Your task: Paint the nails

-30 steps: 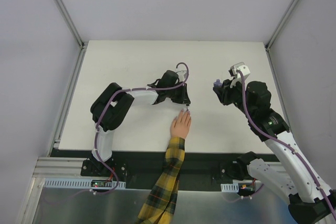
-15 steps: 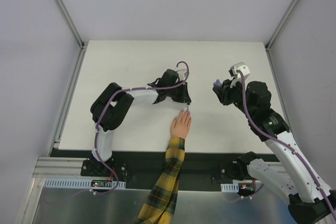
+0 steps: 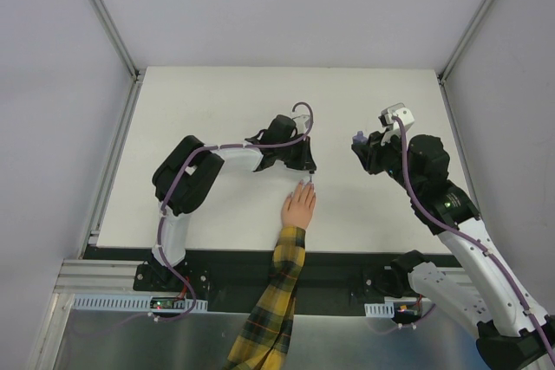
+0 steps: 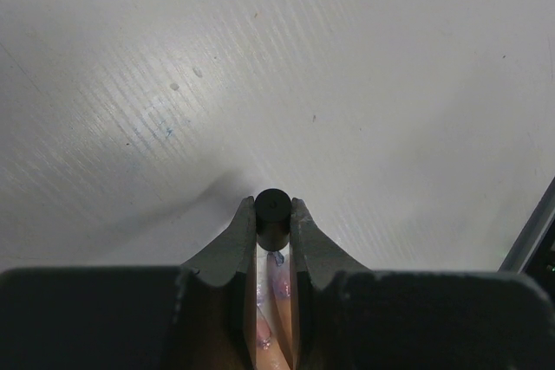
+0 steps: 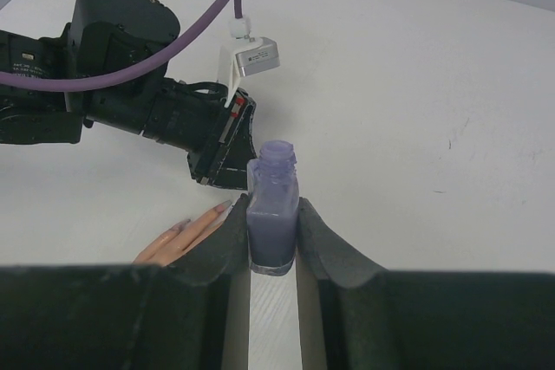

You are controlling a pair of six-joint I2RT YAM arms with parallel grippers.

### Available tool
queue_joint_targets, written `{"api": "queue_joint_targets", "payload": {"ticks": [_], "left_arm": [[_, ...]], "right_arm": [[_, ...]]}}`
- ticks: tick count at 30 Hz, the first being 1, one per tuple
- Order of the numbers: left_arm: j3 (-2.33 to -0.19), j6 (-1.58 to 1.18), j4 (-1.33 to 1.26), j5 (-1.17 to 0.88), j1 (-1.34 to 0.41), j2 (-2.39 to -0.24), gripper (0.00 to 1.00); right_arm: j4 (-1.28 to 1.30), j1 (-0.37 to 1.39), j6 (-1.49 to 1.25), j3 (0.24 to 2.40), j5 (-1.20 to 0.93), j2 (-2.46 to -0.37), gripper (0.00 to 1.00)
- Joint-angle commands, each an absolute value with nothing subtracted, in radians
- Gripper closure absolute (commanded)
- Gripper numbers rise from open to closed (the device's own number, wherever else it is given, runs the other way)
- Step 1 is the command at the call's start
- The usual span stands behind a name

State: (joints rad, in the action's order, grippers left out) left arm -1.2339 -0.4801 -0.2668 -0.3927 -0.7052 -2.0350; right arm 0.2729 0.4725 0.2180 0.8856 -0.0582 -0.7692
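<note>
A pale hand (image 3: pixel 298 208) with a yellow-and-dark plaid sleeve (image 3: pixel 270 309) lies flat on the white table. My left gripper (image 3: pixel 309 175) is shut on the black brush cap (image 4: pixel 272 217), its brush tip down at the fingertips. In the left wrist view the nails (image 4: pixel 279 283) show purple polish below the cap. My right gripper (image 3: pixel 361 146) is shut on the open purple bottle (image 5: pixel 272 210), held upright to the right of the hand. The fingertips (image 5: pixel 201 219) also show in the right wrist view.
The white table (image 3: pixel 217 110) is bounded by metal frame rails (image 3: pixel 111 171) at left and right and grey walls behind. The arm bases sit at the near edge on a black strip (image 3: pixel 338 268).
</note>
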Motion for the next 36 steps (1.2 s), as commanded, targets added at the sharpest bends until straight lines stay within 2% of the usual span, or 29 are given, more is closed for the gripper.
{"api": "queue_joint_targets", "payload": {"ticks": [1, 12, 17, 20, 21, 24, 29, 36], "left_arm": [[-1.278, -0.456, -0.285, -0.411, -0.698, -2.033, 1.0], [-1.342, -0.451, -0.219, -0.475, -0.676, -1.954, 1.0], [-1.426, -0.428, -0.118, -0.654, -0.673, -1.872, 1.0], [-1.443, -0.436, -0.1, -0.805, -0.667, -1.803, 1.0], [-1.443, -0.433, -0.1, -0.842, -0.667, -1.781, 1.0], [-1.445, -0.422, -0.1, -0.957, -0.667, -1.685, 1.0], [-1.434, -0.411, -0.101, -0.925, -0.679, -1.51, 1.0], [-1.503, -0.44, -0.104, -0.873, -0.759, -1.45, 1.0]], "right_arm": [[0.235, 0.466, 0.209, 0.917, -0.066, -0.758, 1.0], [0.258, 0.466, 0.198, 0.922, -0.069, -0.719, 1.0], [0.276, 0.468, 0.202, 0.904, -0.083, -0.681, 1.0], [0.27, 0.468, 0.236, 0.897, -0.231, -0.649, 1.0], [0.262, 0.469, 0.251, 0.897, -0.377, -0.64, 1.0], [0.258, 0.48, 0.252, 0.908, -0.596, -0.627, 1.0], [0.337, 0.532, 0.31, 0.93, -0.649, -0.604, 1.0], [0.327, 0.569, 0.319, 0.927, -0.602, -0.584, 1.0]]}}
